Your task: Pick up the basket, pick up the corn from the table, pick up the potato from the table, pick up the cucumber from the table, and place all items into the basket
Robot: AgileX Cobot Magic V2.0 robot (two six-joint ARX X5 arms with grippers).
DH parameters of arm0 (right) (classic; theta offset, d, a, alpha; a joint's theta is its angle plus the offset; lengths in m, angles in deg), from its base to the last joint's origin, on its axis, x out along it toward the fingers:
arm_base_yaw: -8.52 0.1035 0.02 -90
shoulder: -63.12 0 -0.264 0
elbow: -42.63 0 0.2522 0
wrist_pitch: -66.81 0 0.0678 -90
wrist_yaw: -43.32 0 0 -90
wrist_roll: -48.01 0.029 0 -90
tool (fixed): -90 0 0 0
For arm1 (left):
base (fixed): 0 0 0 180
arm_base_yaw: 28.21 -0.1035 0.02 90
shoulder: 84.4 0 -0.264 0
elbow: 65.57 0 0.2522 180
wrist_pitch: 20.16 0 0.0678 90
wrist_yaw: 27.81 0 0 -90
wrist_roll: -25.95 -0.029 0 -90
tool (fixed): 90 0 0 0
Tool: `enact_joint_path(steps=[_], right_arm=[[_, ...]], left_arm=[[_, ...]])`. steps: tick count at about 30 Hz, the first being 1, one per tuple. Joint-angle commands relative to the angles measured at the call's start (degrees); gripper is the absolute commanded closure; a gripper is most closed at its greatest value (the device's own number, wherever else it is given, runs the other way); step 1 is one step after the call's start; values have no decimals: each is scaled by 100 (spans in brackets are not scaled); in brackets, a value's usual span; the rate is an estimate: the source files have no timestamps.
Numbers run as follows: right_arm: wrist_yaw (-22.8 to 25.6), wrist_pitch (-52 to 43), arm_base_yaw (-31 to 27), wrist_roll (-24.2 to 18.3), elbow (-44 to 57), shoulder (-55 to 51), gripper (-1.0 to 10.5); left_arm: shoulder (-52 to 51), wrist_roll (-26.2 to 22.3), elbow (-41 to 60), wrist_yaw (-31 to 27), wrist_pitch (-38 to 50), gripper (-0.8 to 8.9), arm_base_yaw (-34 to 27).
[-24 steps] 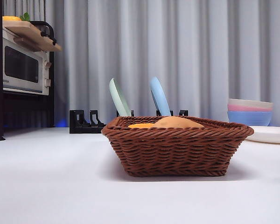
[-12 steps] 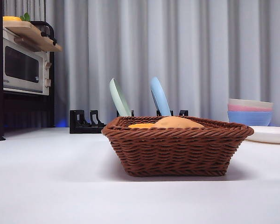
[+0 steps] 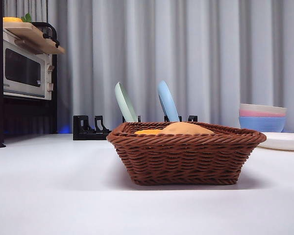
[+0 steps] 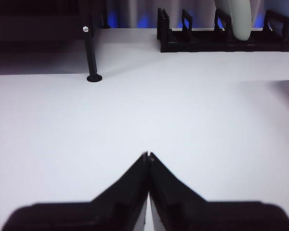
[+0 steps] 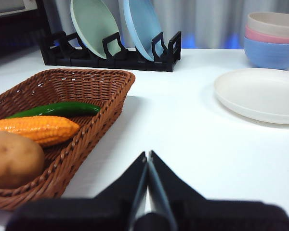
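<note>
Basket (image 5: 62, 125) stood on white worktop (image 3: 54, 186), holding potato (image 5: 12, 163), corn (image 5: 36, 130) and cucumber (image 5: 55, 109) side by side. Front view showed nothing changed over last second: no arm in sight, basket unmoved. Left gripper (image 4: 148, 156) hung over bare worktop well away from basket, jaws pressed together, empty. Right gripper (image 5: 148, 156) hung just beside basket, jaws likewise pressed together, empty. Judgement: all three items already loaded; task appeared complete, arms idle.

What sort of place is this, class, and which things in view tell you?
Probably a mock kitchen counter: a toaster oven on a shelf, plates in a dish rack, stacked bowls, and a basket of vegetables.
</note>
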Motion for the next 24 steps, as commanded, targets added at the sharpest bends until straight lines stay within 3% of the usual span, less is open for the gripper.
enact_joint_path(steps=[1, 24], right_arm=[[-13, 77, -2, 232, 57, -9, 945], [-11, 77, 4, 243, 55, 70, 945]], left_arm=[[-13, 35, 70, -2, -20, 817, -22], [-13, 35, 70, -2, -20, 817, -22]])
